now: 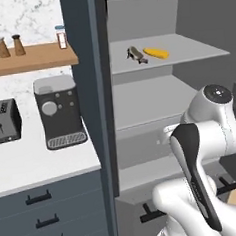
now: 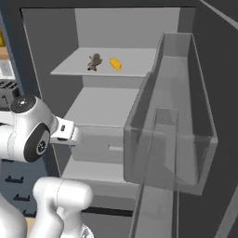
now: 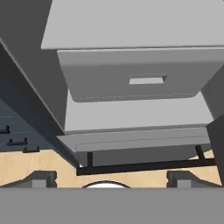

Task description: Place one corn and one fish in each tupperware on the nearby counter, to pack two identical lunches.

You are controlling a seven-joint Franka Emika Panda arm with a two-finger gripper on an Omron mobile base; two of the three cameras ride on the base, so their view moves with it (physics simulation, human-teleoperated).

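One yellow corn (image 1: 156,53) (image 2: 115,63) lies on the top shelf of the open fridge, with one brown-grey fish (image 1: 136,55) (image 2: 95,61) just to its left. My gripper (image 3: 112,180) is open, its fingertips (image 3: 41,178) wide apart with nothing between them. It hangs low in front of the fridge, well below that shelf, facing the grey fridge drawer (image 3: 140,78). The white counter (image 1: 38,166) lies to the left of the fridge. The tupperware is out of view.
A coffee machine (image 1: 59,112) and a toaster (image 1: 4,121) stand on the counter under a wooden shelf (image 1: 30,57) with bottles. The open fridge door with its clear bin (image 2: 172,116) juts out on the right. Dark drawers (image 1: 45,221) sit under the counter.
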